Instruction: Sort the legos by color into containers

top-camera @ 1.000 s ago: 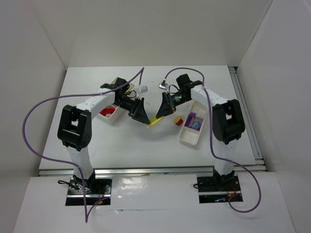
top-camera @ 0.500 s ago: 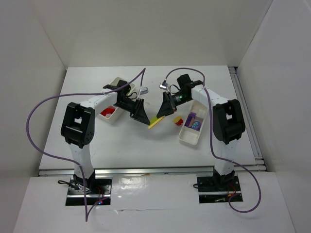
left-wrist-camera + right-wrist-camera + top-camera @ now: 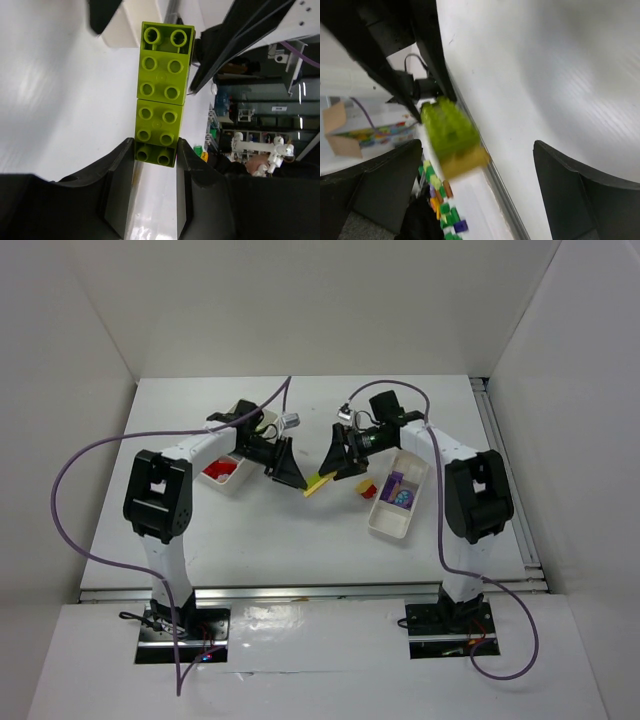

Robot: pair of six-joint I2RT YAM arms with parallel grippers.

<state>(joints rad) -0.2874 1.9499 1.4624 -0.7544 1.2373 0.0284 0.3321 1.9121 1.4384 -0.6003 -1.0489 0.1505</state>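
Observation:
A joined stack of lime green legos (image 3: pixel 161 90) with a yellow brick (image 3: pixel 465 160) on it hangs above the table between the two arms, seen from above as a stack (image 3: pixel 319 484). My left gripper (image 3: pixel 155 150) is shut on the stack's near end. My right gripper (image 3: pixel 477 146) is wide open around the other end, its fingers (image 3: pixel 385 175) clear of the bricks. In the top view the left gripper (image 3: pixel 299 481) and right gripper (image 3: pixel 336 469) face each other. One container (image 3: pixel 247 412) at the left holds red legos (image 3: pixel 221 471). The other container (image 3: pixel 390 522) holds purple and blue legos (image 3: pixel 400 492).
A red and yellow lego (image 3: pixel 366 489) lies on the table just left of the right container. Purple cables loop over both arms. White walls close in the table at the back and sides.
The left gripper has shut on the lime green stack. The right gripper, shut on the stack before, has opened wide and let go, drawing back a little.

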